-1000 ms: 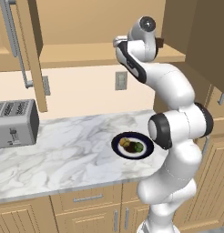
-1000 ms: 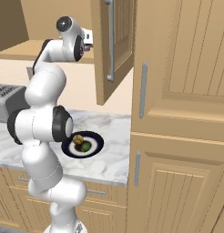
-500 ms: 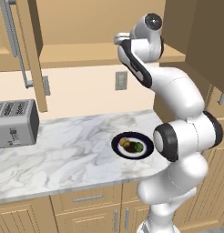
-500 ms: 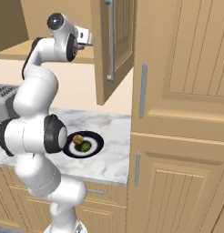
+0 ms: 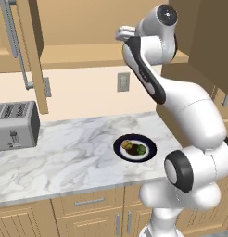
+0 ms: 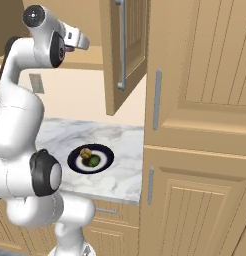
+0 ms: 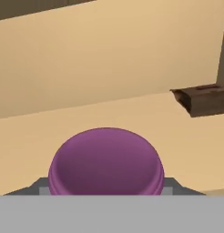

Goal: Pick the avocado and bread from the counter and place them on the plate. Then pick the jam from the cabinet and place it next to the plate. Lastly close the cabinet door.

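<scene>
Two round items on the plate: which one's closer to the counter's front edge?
The avocado, the dark green ball. In both base views it lies on the front side of the plate, while the tan lumpy bread sits behind it, toward the wall.

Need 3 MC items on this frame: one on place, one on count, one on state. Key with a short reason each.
1. Where is the small dark green avocado?
A. on the round navy plate
B. on the silver toaster
C. on the cabinet shelf

2. How many food pieces lie on the plate?
A. none
B. two
C. four

3. How is the tan wooden cabinet door above the counter?
A. shut
B. removed
C. swung open

Key:
1 A: the avocado sits on the plate, on the white marble counter.
2 B: the avocado and the golden-tan bread lie side by side.
3 C: the cabinet door stands out from the shelf, where the hand view shows the purple jam jar close up.
</scene>
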